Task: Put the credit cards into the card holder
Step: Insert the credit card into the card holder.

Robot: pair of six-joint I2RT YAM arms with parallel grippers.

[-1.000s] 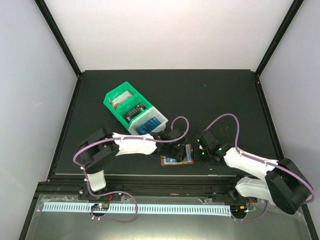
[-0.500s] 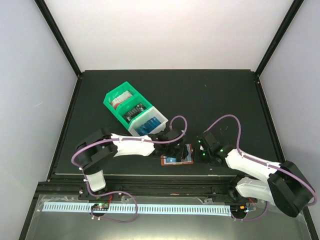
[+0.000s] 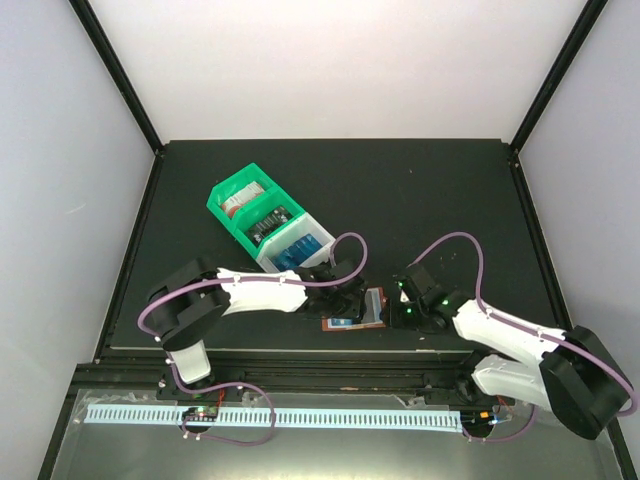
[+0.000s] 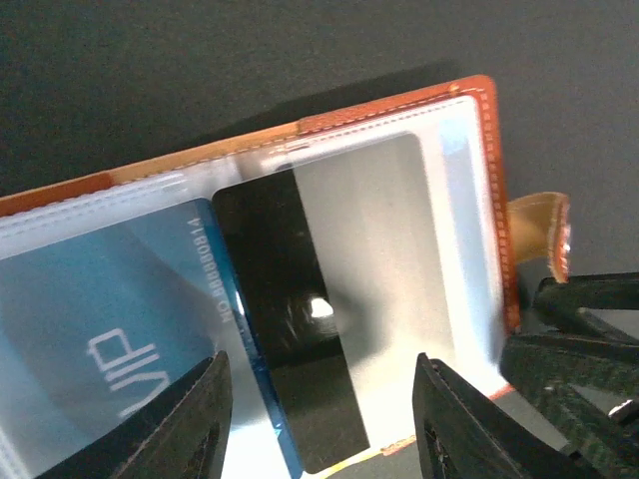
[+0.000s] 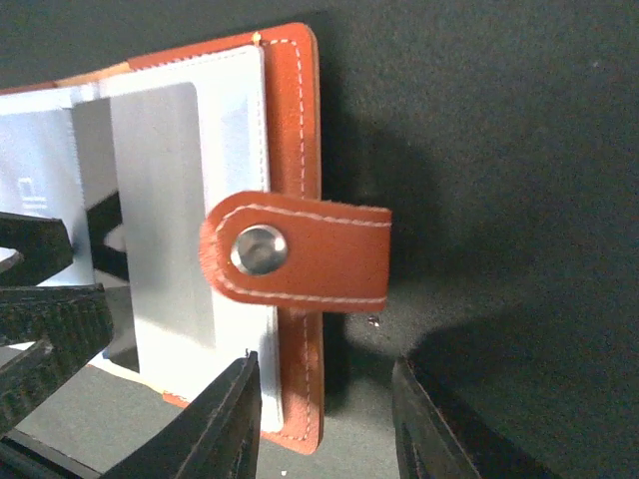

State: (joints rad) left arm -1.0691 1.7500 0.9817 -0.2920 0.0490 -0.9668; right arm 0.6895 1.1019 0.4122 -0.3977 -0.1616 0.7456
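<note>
The brown card holder (image 3: 372, 305) lies open on the black table between both arms. In the left wrist view its clear pockets (image 4: 464, 200) face up: a blue card (image 4: 110, 319) sits in the left pocket, and a glossy black card (image 4: 290, 319) lies along the right one, its end reaching the holder's near edge. My left gripper (image 4: 324, 424) is open, its fingers either side of that end and not touching it. My right gripper (image 5: 324, 424) is open at the holder's stitched edge (image 5: 300, 120), just below the snap tab (image 5: 300, 261), gripping nothing.
A green bin (image 3: 245, 205) and a white bin (image 3: 295, 248) holding blue cards stand behind the left arm. The two grippers are close together over the holder; the right gripper's fingers (image 4: 579, 359) show in the left wrist view. The table's near edge runs just below the holder.
Both grippers have opened wider over the last second. The left gripper has drawn slightly back to the left, and the holder has stayed in place.
</note>
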